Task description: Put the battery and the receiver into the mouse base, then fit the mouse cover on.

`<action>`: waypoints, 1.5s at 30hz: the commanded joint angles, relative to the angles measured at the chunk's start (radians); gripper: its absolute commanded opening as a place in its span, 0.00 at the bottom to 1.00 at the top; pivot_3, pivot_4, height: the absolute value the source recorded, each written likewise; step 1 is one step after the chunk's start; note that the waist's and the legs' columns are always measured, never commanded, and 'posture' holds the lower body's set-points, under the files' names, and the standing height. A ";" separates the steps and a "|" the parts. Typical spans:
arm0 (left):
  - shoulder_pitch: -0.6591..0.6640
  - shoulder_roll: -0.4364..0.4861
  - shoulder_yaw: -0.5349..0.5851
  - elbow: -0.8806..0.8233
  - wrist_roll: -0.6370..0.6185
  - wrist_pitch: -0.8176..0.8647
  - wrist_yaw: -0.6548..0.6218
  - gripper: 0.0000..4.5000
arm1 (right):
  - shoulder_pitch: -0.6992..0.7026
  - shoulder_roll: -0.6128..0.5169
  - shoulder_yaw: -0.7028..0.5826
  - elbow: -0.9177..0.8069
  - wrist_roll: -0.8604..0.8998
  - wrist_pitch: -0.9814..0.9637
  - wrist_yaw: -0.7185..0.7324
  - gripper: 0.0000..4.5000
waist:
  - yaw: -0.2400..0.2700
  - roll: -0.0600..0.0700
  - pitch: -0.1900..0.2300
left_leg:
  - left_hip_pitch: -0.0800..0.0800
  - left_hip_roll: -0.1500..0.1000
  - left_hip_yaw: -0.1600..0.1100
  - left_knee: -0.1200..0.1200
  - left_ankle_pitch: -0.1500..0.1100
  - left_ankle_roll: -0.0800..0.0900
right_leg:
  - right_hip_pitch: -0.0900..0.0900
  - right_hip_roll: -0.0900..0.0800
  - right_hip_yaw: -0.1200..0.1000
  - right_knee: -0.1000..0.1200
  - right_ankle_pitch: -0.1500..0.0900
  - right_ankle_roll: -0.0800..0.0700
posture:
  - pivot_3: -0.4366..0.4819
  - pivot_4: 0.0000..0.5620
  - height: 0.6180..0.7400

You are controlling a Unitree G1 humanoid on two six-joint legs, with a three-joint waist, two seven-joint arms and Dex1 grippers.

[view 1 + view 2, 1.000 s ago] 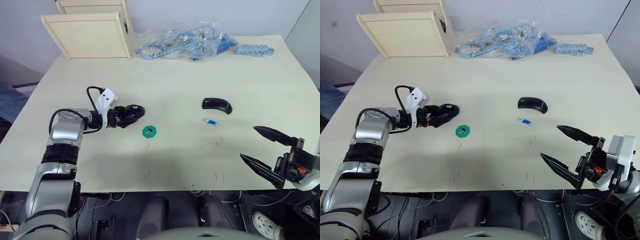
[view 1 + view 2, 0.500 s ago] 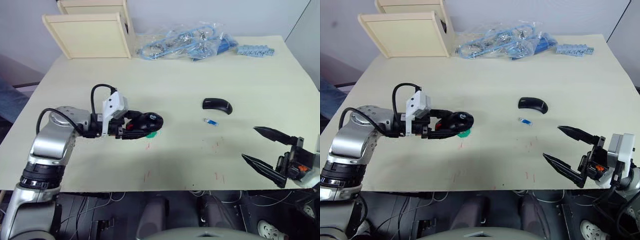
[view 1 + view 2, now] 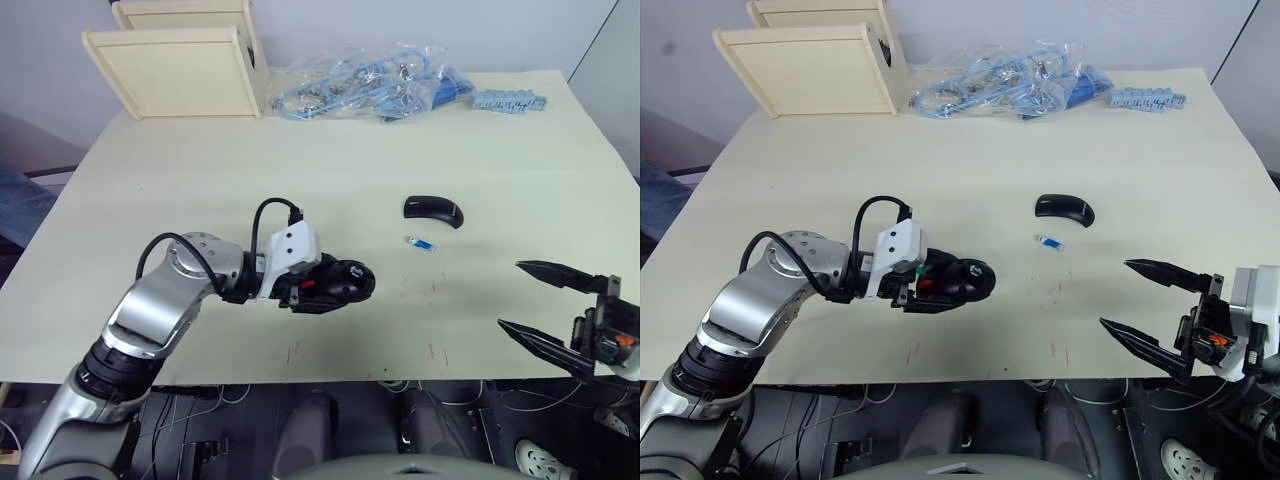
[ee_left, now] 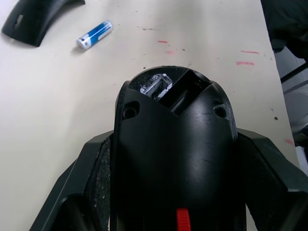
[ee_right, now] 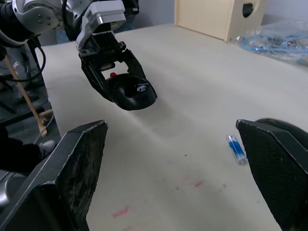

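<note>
Left gripper (image 3: 335, 285) clamped on the base (image 3: 340, 283), carried just above mid-desk (image 3: 330, 180), nearer the front edge. Right gripper (image 3: 548, 310) spread wide, holding nothing, off the front right corner. Battery (image 3: 421, 243) lying right of centre, cover (image 3: 434, 208) just behind it, toward the back edge. Risk: base slipping or tipping in the pinch on set-down, landing recess-down. Receiver not made out.

Pale cream tabletop (image 3: 330, 160) with faint red marks, glossy black mouse base (image 3: 335, 285) with red patch, plain black mouse cover (image 3: 434, 210), blue-and-white battery (image 3: 421, 243), light wooden boxes (image 3: 180, 60)
</note>
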 commanded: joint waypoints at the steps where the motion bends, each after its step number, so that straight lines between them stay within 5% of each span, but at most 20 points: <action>1: 0.005 -0.017 -0.039 -0.033 0.035 -0.027 0.031 0.65 | -0.012 -0.031 -0.045 0.016 0.019 0.005 0.050 1.00 | 0.001 0.000 0.000 | 0.000 0.000 0.000 0.000 0.000 0.000 | 0.000 0.000 0.000 0.000 0.000 0.000 | 0.48 0.27 1.00; 11: 0.031 -0.070 -0.152 0.014 0.130 -0.101 0.078 0.65 | -0.062 -0.105 -0.047 0.144 -0.024 -0.008 0.187 1.00 | 0.002 0.000 0.000 | 0.000 0.000 0.001 0.000 0.000 0.000 | 0.000 0.000 0.001 -0.001 0.000 0.000 | 0.48 0.27 1.00; 30: 0.055 -0.118 -0.230 0.112 0.252 -0.193 0.066 0.65 | -0.067 -0.075 -0.035 0.144 -0.059 -0.013 0.211 1.00 | 0.003 0.001 -0.001 | 0.001 0.000 0.001 0.000 0.000 0.000 | 0.002 -0.001 0.000 -0.001 0.000 0.000 | 0.48 0.27 1.00; 45: 0.040 -0.134 -0.230 0.108 0.255 -0.167 0.051 0.65 | -0.139 -0.064 0.031 0.095 -0.090 0.057 0.057 1.00 | 0.003 0.002 -0.001 | 0.001 0.000 0.001 0.000 0.000 0.000 | 0.002 -0.001 0.000 -0.001 0.000 0.000 | 0.48 0.27 1.00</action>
